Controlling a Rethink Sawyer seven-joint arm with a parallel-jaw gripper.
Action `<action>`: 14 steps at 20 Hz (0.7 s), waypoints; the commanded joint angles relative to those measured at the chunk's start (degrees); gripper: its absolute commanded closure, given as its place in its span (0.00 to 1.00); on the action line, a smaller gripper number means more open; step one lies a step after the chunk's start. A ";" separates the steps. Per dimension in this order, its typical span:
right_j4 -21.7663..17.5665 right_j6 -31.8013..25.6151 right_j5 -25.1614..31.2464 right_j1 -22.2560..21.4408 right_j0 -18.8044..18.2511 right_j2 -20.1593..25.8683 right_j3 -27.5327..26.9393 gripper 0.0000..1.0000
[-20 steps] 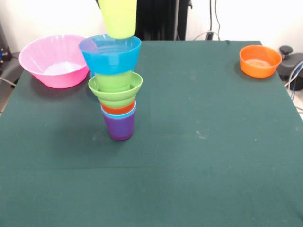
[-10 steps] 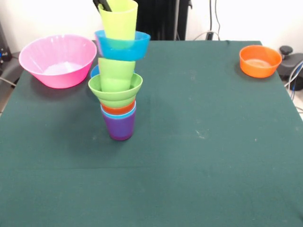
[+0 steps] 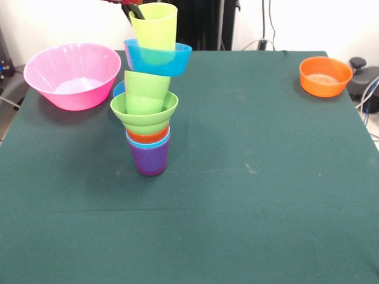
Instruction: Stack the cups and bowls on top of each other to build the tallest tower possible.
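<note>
- The dark green cloth-covered table [image 3: 249, 195] carries everything, and no writing, label or brand can be read on any item.
- The large translucent pink plastic bowl [image 3: 71, 74] sits at the table's left rear, apart from the stack; the small orange plastic bowl [image 3: 324, 76] sits at the right rear, well apart. Both are unused.
- The tower [image 3: 149, 112] stands left of centre on its purple cup [image 3: 149, 160]; above come a light blue rim, an orange rim, the ridged green bowl [image 3: 144, 112] and a stepped green cup [image 3: 146, 92].
- The blue bowl [image 3: 157, 58] now rests higher and tilted. A second ago it sat wide over the green cup, so the top looks less settled.
- The yellow-green cup [image 3: 154, 26], a second ago held above the stack, is now nested in that blue bowl.
- The gripper [image 3: 133, 9] shows only dark tips at the cup's rim; I cannot tell whether it grips.
</note>
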 commanded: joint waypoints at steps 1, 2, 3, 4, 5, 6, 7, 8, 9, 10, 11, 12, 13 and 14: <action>-0.34 -9.30 3.40 1.60 1.69 3.33 -5.43 1.00; -0.89 -9.95 4.18 1.99 2.09 3.39 -7.02 1.00; -1.21 -10.12 4.67 2.65 2.51 3.29 -8.48 1.00; -1.46 -10.43 5.62 2.86 2.76 3.25 -9.43 1.00; -1.55 -10.48 6.29 3.26 2.97 3.13 -10.22 1.00; -1.51 -10.62 6.90 3.20 3.02 3.18 -10.58 1.00; -1.39 -10.66 7.33 3.13 2.99 3.23 -10.81 1.00; -1.23 -10.74 7.91 3.07 3.01 3.32 -11.08 1.00; -0.98 -10.55 8.21 3.04 3.06 3.37 -11.22 1.00; -0.76 -10.46 8.41 3.06 3.06 3.49 -11.41 1.00; -0.55 -10.28 9.11 3.38 3.31 3.49 -12.37 1.00; -0.36 -10.19 9.55 3.44 3.46 3.59 -12.96 1.00; -0.54 -10.36 10.79 4.14 3.96 3.51 -14.75 1.00; -0.71 -10.54 12.04 4.84 4.46 3.43 -16.54 1.00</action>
